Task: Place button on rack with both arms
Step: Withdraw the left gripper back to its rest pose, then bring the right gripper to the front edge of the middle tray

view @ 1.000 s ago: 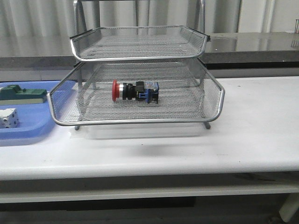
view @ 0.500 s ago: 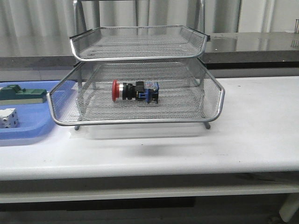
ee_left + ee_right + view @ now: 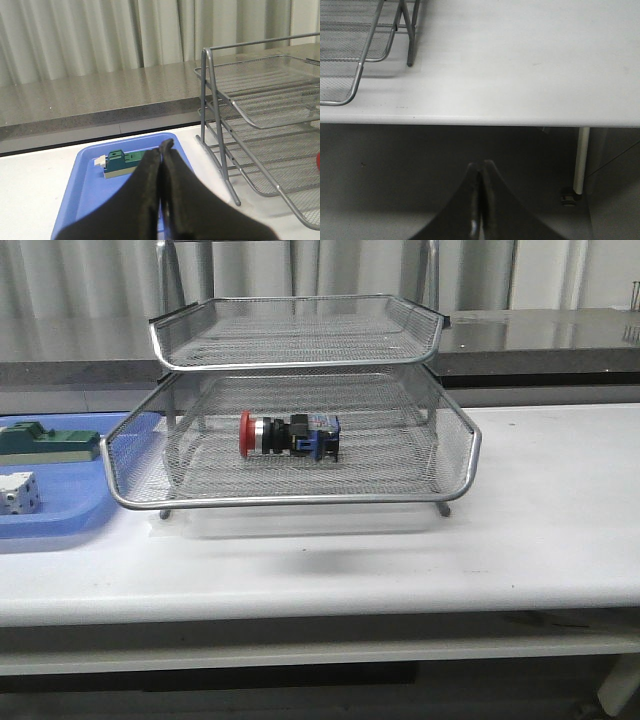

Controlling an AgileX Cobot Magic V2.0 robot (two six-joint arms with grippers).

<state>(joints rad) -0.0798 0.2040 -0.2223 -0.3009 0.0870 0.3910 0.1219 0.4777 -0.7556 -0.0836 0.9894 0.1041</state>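
Observation:
The button (image 3: 290, 435), with a red cap, black-and-silver body and blue rear block, lies on its side in the lower tier of the silver wire-mesh rack (image 3: 460, 455). A sliver of its red cap (image 3: 318, 161) shows in the left wrist view. Neither arm appears in the front view. My left gripper (image 3: 161, 151) is shut with nothing in it, hovering over the blue tray, left of the rack (image 3: 260, 107). My right gripper (image 3: 480, 165) is shut and empty, above table height, with a corner of the rack (image 3: 355, 55) ahead.
A flat blue tray (image 3: 60, 525) sits left of the rack and holds a green block (image 3: 45, 443) and a white cube (image 3: 18, 492). The same tray (image 3: 80, 185) and green block (image 3: 122, 160) show in the left wrist view. A table leg (image 3: 581, 160) shows in the right wrist view.

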